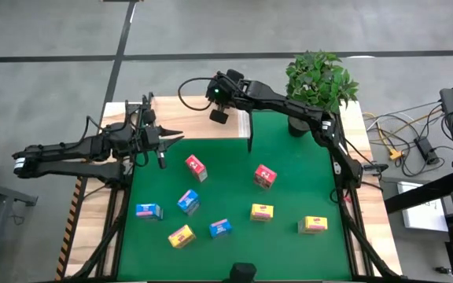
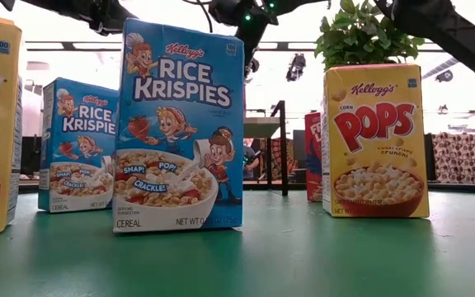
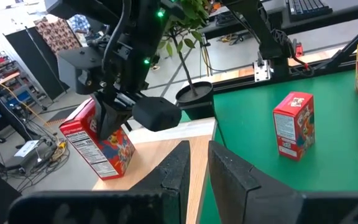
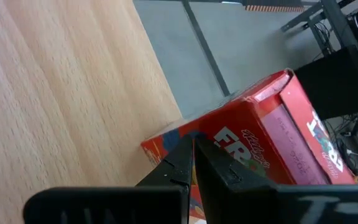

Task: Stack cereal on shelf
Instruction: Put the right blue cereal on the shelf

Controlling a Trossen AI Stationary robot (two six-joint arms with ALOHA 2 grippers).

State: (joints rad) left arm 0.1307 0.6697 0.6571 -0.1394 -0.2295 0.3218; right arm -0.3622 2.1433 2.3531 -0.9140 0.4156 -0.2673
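The shelf (image 1: 187, 126) is a light wooden board at the mat's far side. One pink-red cereal box (image 3: 98, 146) stands on it near its right end. My right gripper (image 3: 114, 121) reaches down in front of that box's face with its fingers shut. In the high view the arm hides the box. Two red boxes (image 1: 196, 167) (image 1: 265, 176), three blue ones (image 1: 188, 202) and three yellow ones (image 1: 262, 211) stand scattered on the green mat. My left gripper (image 1: 171, 148) hovers nearly shut at the mat's far left corner, pointing toward the shelf and touching nothing. My right gripper comes from above, slanting down, and its shut fingertips (image 4: 185, 155) lie at the red box's front face. The box shows behind the fingers. I cannot tell whether the tips press it. The box rests with its bottom on the shelf board (image 4: 61, 93).
A potted plant (image 1: 318, 79) stands at the table's far right corner, beside the right arm. A black shelf post (image 1: 250, 134) rises at the shelf's right end. Cables and equipment lie off the table's right side. Bare shelf board lies left of the red box.
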